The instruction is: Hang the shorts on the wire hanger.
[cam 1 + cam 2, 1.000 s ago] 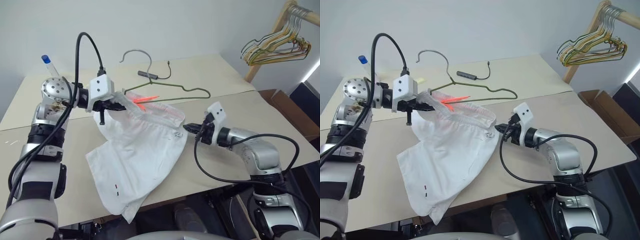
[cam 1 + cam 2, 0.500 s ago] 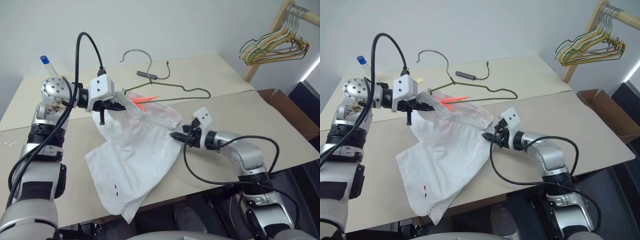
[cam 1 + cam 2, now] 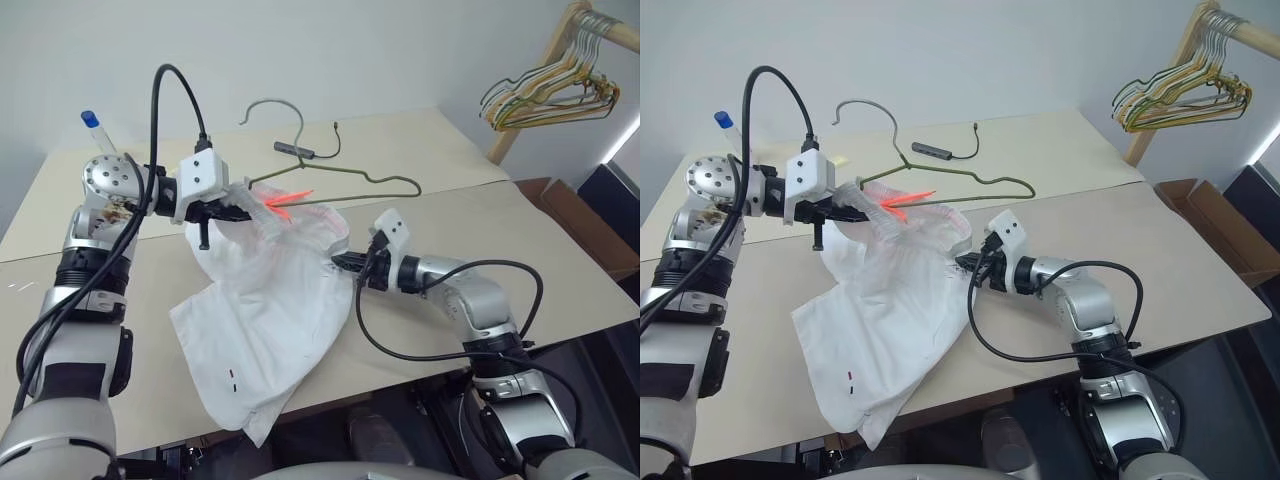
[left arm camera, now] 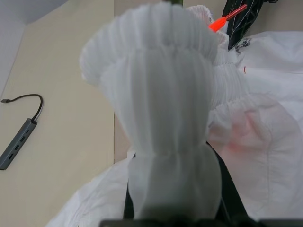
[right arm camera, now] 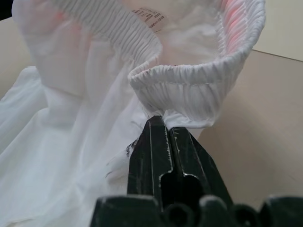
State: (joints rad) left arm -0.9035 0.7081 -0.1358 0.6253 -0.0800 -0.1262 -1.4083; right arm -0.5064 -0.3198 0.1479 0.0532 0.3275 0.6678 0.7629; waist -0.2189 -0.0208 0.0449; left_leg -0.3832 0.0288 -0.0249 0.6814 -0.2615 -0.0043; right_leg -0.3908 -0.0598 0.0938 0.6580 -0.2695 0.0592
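The white shorts [image 3: 270, 300] lie in the middle of the frame on the tan table [image 3: 470, 150], with one end lifted off it. The left gripper [image 3: 228, 208], at the left of the frame, has its fingers squeezed shut on the waistband and holds it up, just as before. The right gripper [image 3: 338, 262] has slid left at the other side of the waistband. Its fingers are still pinched shut on the cloth's edge. That side of the waistband is now more bunched up. The wire hanger [image 3: 330, 165] sits with its left end inside the raised waistband, toward the top middle, and has not moved.
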